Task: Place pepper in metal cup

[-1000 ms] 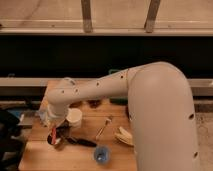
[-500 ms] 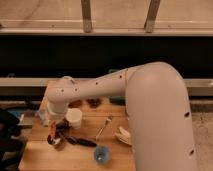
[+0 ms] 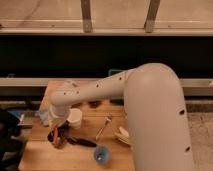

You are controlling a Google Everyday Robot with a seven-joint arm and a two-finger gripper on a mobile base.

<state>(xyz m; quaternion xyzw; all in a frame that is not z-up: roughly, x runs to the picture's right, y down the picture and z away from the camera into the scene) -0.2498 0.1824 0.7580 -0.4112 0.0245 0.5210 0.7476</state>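
Note:
My gripper [image 3: 58, 129] hangs at the left of the wooden table [image 3: 45, 157], below the white wrist, right over a small dark-centred cup [image 3: 53, 136] that seems to be the metal cup. A slim reddish streak [image 3: 63, 133] shows at the gripper, likely the pepper; I cannot tell whether it is held or lies in the cup. The white arm hides much of the table's right side.
A white round cup [image 3: 75, 117] stands just right of the gripper. A dark elongated object [image 3: 83, 142], a small blue cup [image 3: 101, 155], a metal utensil [image 3: 103, 127], a pale banana-like thing [image 3: 122, 135] and a dark bowl [image 3: 94, 104] lie around.
The gripper has sunk slightly toward the dark cup at the left of the table. The other objects have not moved.

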